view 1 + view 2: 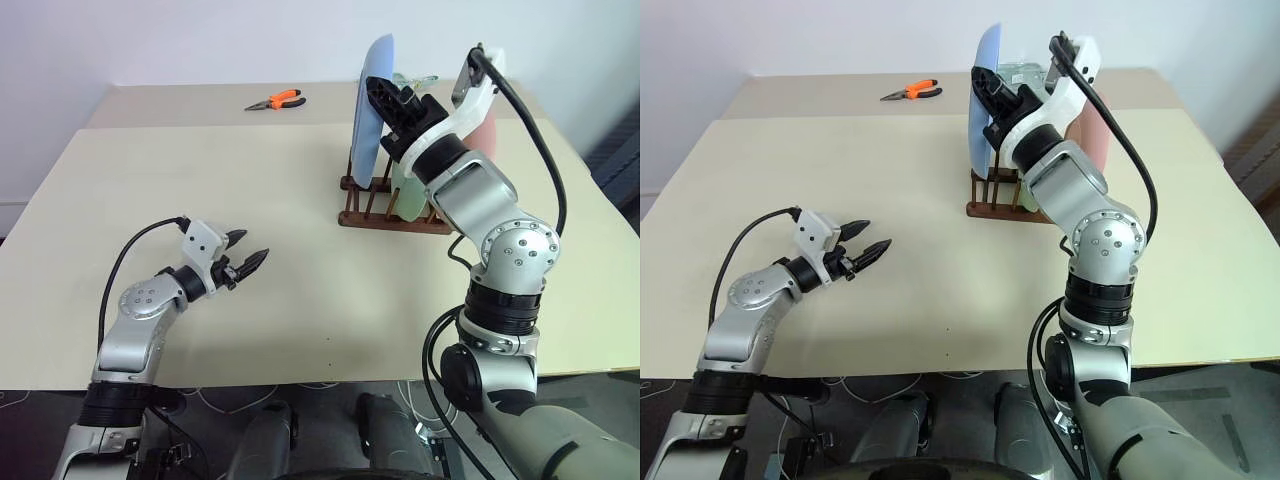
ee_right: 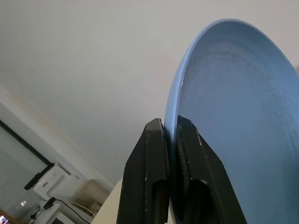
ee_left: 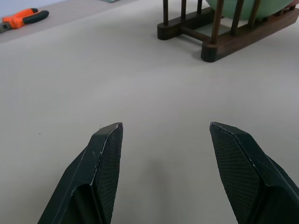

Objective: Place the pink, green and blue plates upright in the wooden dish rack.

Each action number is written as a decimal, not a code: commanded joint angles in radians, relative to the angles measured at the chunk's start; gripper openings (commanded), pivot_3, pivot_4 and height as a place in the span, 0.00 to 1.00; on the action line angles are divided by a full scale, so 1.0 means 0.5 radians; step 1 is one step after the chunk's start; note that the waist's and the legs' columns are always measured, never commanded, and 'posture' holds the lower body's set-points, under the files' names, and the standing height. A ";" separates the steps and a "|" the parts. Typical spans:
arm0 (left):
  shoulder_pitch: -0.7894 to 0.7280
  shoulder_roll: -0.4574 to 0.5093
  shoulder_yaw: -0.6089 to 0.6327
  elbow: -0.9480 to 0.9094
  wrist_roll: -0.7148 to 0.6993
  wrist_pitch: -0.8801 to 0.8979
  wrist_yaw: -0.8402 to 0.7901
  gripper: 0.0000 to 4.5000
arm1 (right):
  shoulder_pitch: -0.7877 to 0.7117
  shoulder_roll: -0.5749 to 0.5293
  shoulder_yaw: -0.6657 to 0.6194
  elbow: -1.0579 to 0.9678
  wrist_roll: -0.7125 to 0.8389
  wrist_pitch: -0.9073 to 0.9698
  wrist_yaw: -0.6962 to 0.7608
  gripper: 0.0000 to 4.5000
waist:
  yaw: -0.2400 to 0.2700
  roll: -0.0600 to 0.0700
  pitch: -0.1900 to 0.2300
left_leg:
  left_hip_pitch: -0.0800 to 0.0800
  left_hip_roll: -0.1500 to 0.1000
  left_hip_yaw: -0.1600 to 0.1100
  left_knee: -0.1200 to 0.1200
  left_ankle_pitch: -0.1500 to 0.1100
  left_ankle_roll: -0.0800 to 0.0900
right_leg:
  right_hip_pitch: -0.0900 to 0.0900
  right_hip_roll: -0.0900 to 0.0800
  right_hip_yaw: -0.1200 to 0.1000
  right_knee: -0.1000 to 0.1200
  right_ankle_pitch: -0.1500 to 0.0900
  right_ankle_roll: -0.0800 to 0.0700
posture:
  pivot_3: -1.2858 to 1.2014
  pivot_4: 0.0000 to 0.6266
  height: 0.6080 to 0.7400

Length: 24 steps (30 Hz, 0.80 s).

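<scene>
The right gripper (image 2: 170,135) is clamped on the rim of the blue plate (image 1: 372,100), one black finger on each face, with the rim pinched tight between them. The plate stands on edge over the near-left end of the wooden dish rack (image 1: 372,212), its lower edge down among the pegs; whether it rests on the rails cannot be told. Its long axis runs top to bottom, nearly upright. Its faces look left and right across the table, and the edge is presented toward the robot.

Just to the right of it in the rack stands the green plate (image 1: 408,185), upright between pegs, and to the right of that the pink plate (image 1: 484,128), largely hidden by the right arm.

The left gripper (image 1: 245,258) hovers low over the bare tan table (image 1: 250,190), well apart from the rack, its fingers spread wide with nothing between them, pointing toward the rack.

A pair of orange-handled pliers (image 1: 275,100) lies at the far side of the table, left of the rack.
</scene>
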 commanded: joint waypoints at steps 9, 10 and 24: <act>-0.034 -0.012 -0.026 -0.168 -0.013 0.066 0.039 0.68 | -0.206 -0.154 0.109 0.355 -0.519 -0.177 0.340 0.55 | -0.002 0.000 0.000 | -0.002 0.000 0.002 -0.001 0.000 0.000 | -0.005 0.000 0.001 0.004 0.000 0.000 | 0.52 0.24 1.00; -0.029 -0.015 -0.029 -0.180 -0.014 0.074 0.047 0.68 | -0.205 -0.195 0.139 0.323 -0.576 -0.192 0.403 0.55 | -0.001 0.000 0.000 | -0.002 0.000 0.002 0.000 0.000 0.000 | -0.005 0.000 0.001 0.005 0.000 0.000 | 0.52 0.24 1.00; 0.024 0.050 0.007 -0.060 0.092 -0.028 0.098 0.68 | 1.396 -1.369 -0.719 -0.527 -0.452 -0.083 1.739 0.55 | 0.030 -0.007 -0.003 | 0.001 0.001 0.001 0.003 -0.002 0.003 | 0.016 -0.003 -0.003 -0.022 -0.010 0.003 | 0.52 0.24 1.00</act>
